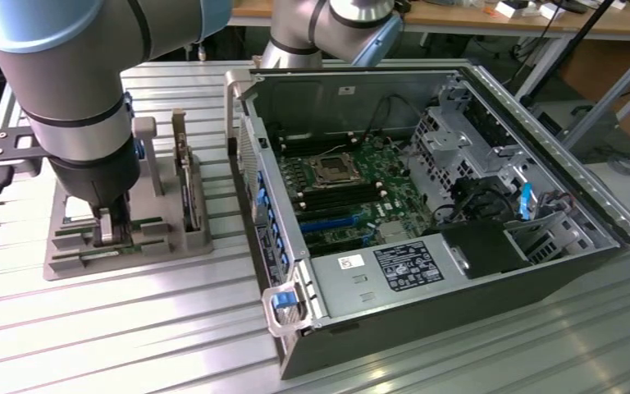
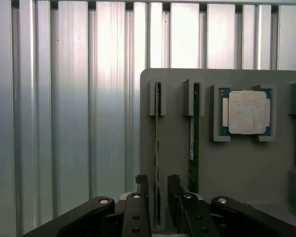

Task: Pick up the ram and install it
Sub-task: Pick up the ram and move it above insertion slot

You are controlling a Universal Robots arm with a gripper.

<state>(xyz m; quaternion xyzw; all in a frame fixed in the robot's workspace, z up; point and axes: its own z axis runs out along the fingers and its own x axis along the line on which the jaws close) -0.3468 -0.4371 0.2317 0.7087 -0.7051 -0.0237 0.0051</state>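
Observation:
Two rams stand on edge in slots of a grey holder (image 2: 222,163). One ram (image 2: 158,128) runs between my gripper's (image 2: 158,178) two dark fingers (image 2: 142,190), which stand on either side of it with a small gap each way. The gripper is open and holds nothing. The other ram (image 2: 193,128) sits in the neighbouring slot, just outside one finger. In the exterior view the gripper (image 1: 112,236) reaches straight down into the holder (image 1: 75,254) at the exterior view's left, and the arm hides only the middle of the ram there.
A square silver processor (image 2: 246,112) lies in a pocket of the holder. A card (image 1: 187,185) stands upright on the holder. An open computer case (image 1: 425,271) with its motherboard (image 1: 348,197) sits to the exterior view's right on the ribbed metal table (image 1: 129,328).

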